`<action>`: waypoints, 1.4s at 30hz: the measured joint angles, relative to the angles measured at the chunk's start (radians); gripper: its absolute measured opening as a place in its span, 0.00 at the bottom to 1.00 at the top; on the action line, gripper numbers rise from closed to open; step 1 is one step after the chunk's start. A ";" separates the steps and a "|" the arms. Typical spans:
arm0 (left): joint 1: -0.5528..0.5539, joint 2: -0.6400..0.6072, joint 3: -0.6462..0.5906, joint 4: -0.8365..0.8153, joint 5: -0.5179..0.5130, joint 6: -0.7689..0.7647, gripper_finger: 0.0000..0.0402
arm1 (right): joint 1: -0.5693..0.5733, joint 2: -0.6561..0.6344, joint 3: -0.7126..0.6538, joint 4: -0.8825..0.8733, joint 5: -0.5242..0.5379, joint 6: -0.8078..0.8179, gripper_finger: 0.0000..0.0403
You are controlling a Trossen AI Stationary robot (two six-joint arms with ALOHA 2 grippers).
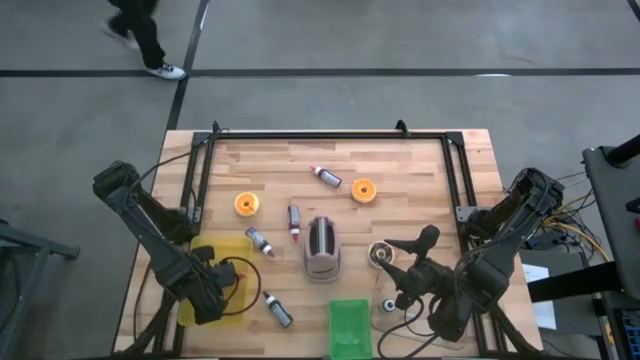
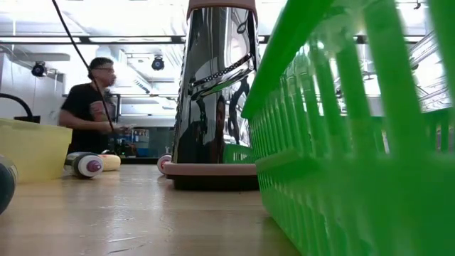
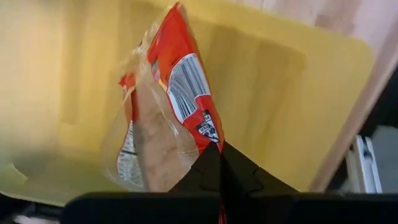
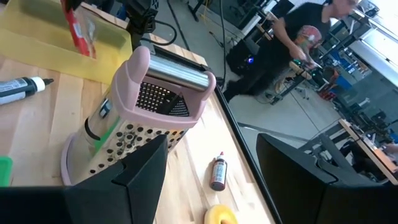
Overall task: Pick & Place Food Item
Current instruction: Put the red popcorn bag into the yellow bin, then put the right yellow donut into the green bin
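One wooden slatted bench carries everything. Directly beneath the left claw lies a shallow yellow plastic tray. That claw is clamped on a red-and-clear crinkly snack packet, hanging over the tray. Ahead of the right claw, fingers spread wide and empty, stands a pink-handled steel box grater.

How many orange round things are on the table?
2. One orange round thing lies left of the box grater, toward the far edge. The other lies right of the grater, also far. Others could be hidden under the arms.
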 joint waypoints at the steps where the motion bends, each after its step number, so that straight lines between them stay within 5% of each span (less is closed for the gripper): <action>1: 0.001 0.000 0.001 0.001 -0.017 -0.002 0.01 | 0.000 0.000 0.003 0.000 0.000 0.000 0.60; 9: 0.001 0.000 0.004 0.014 -0.085 -0.016 0.14 | 0.000 -0.001 0.012 0.001 0.000 -0.003 0.60; 20: 0.001 0.000 0.005 0.022 -0.224 -0.011 0.54 | 0.000 -0.001 0.012 0.001 0.000 -0.003 0.60; 26: 0.000 0.000 0.005 0.026 -0.430 0.059 0.68 | 0.000 -0.001 0.012 0.002 0.000 -0.003 0.60; 33: 0.000 0.000 0.007 0.134 -0.806 0.196 0.69 | -0.001 -0.001 0.000 0.026 0.008 -0.003 0.60; 38: 0.000 0.000 0.000 0.351 -1.023 0.421 0.69 | -0.001 -0.001 -0.035 0.065 0.008 -0.006 0.60; 42: 0.007 -0.002 -0.023 0.645 -1.087 0.727 0.69 | -0.007 -0.001 -0.098 0.221 0.006 -0.116 0.60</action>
